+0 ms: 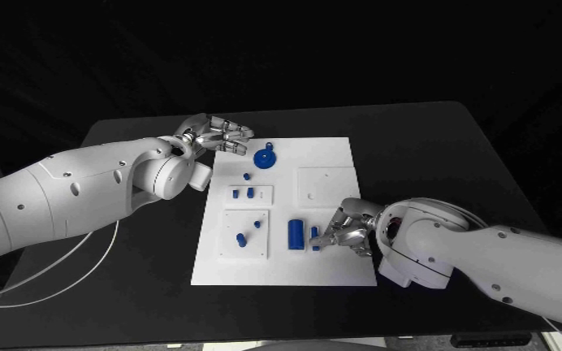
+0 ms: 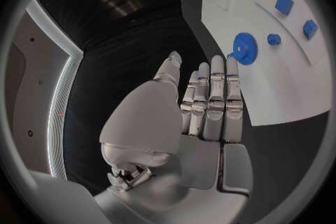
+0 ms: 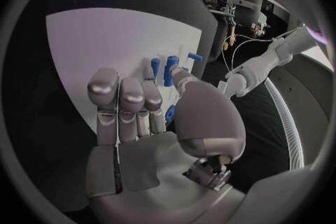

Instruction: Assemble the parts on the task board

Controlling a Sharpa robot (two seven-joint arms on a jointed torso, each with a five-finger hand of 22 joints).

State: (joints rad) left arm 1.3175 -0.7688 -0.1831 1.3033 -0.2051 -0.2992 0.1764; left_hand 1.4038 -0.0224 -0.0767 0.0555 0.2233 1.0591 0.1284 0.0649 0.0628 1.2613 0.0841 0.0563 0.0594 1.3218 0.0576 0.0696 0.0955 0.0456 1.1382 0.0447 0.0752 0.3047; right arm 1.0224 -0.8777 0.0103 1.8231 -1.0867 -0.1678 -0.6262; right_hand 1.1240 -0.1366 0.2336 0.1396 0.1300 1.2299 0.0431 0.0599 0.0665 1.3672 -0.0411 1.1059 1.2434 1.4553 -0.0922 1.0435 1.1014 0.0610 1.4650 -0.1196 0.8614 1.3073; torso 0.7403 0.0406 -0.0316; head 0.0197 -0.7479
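Tabletop (image 1: 434, 148): you are looking down at a black tabletop carrying the white task board in its middle, with an arm reaching in from each side.
Task board (image 1: 328, 156): it is lying flat between the two hands, long side running away from you, with raised white square plates on it and blue parts scattered over its left and near portions.
Left hand (image 1: 219, 135): it is hovering at the board's far left corner, fingers straight and lying side by side in the left wrist view (image 2: 210, 106), gripping nothing; the fingertips are sitting just beside the blue gear.
Right hand (image 1: 348, 227): it is resting over the board's near right portion, fingers bent partway and close together, just beside the upright parts. You cannot tell from these pictures whether it is pinching anything; the right wrist view (image 3: 150, 117) is showing blue pieces right at the thumb and fingertips.
Blue gear (image 1: 265, 157): it is lying flat on the board near the far left corner, a small tab sticking out from its rim.
Blue block (image 1: 296, 235): it is standing near the board's front, with a slimmer blue peg (image 1: 315, 238) just beside it, close to the right hand's fingertips.
Small blue parts (image 1: 243, 193): two are sitting on the left middle plate, and others are lying on the near left plate (image 1: 241, 240).
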